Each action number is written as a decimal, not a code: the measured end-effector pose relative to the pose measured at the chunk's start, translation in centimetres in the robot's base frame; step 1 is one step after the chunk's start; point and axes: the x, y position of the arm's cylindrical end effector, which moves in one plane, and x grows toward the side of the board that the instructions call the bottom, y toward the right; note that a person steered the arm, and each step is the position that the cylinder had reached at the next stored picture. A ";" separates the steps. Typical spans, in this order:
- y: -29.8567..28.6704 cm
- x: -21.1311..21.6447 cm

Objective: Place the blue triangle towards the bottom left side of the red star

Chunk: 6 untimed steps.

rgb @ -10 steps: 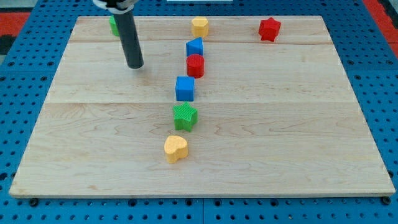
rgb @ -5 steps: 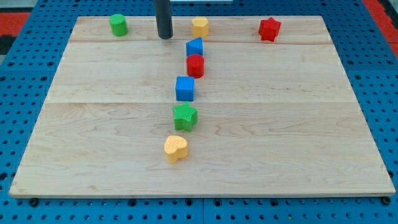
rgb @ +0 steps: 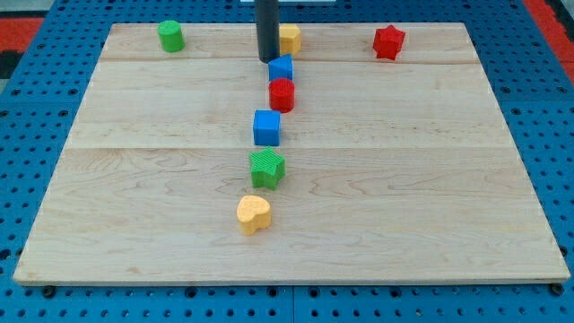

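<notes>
Tip (rgb: 267,59) just upper-left of blue triangle (rgb: 281,68), orientation unclear.

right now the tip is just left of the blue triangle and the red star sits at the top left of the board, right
Not quite. The camera view shows my tip just left of and above the blue triangle, but the red star sits at the view's top right of the board, not the top left.

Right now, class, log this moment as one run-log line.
tip: at blue triangle, upper-left side | red star: view's top right, apart | triangle: not yet placed | red cylinder: touching below triangle
</notes>
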 end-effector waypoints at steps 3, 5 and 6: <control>-2.5 0.8; -0.1 1.7; 2.8 1.7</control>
